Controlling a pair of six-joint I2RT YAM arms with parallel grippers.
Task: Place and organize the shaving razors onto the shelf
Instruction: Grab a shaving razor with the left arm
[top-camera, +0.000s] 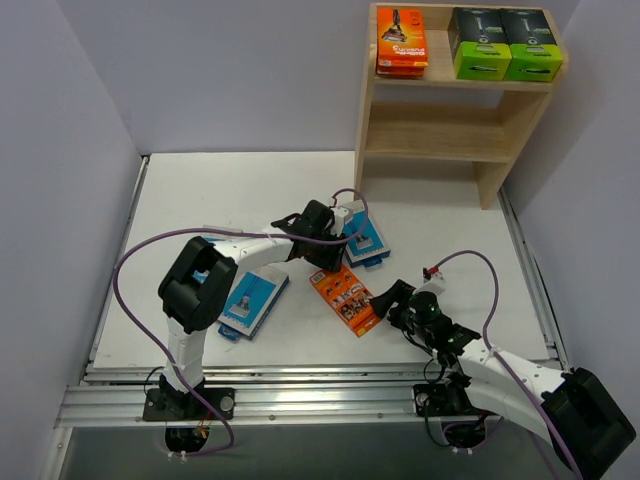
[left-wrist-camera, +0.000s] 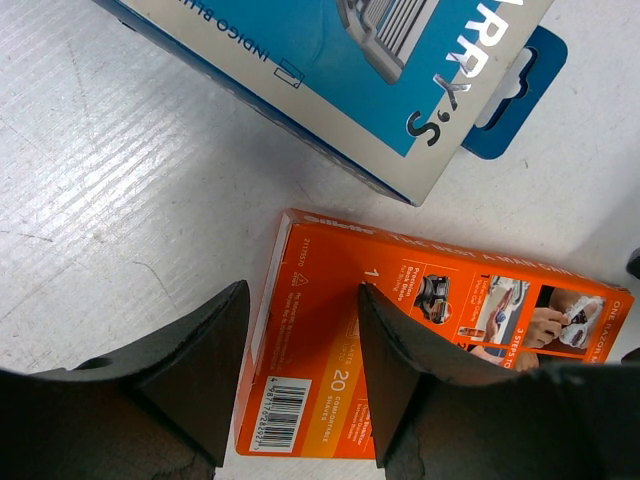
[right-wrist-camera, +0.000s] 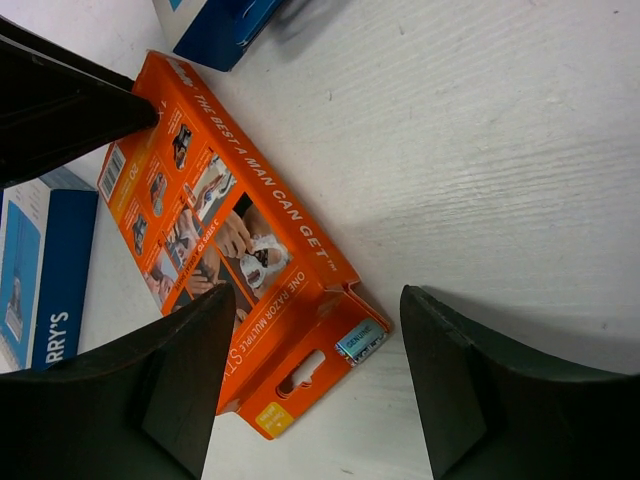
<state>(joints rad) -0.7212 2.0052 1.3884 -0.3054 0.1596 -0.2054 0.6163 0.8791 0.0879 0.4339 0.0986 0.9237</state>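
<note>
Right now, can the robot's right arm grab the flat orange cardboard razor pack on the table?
Probably yes. The open right gripper hovers over the hanger end of the flat orange razor pack, nothing between them, though the left gripper crowds its far end.

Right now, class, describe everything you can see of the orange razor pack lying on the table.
The orange razor pack is flat cardboard, lying back up and diagonal on the white table. It shows photo steps, a white slogan, a barcode at one end, a hang-hole tab at the other. The left gripper hangs over the barcode end, the right gripper by the tab end, jaws open; neither grips it.
</note>
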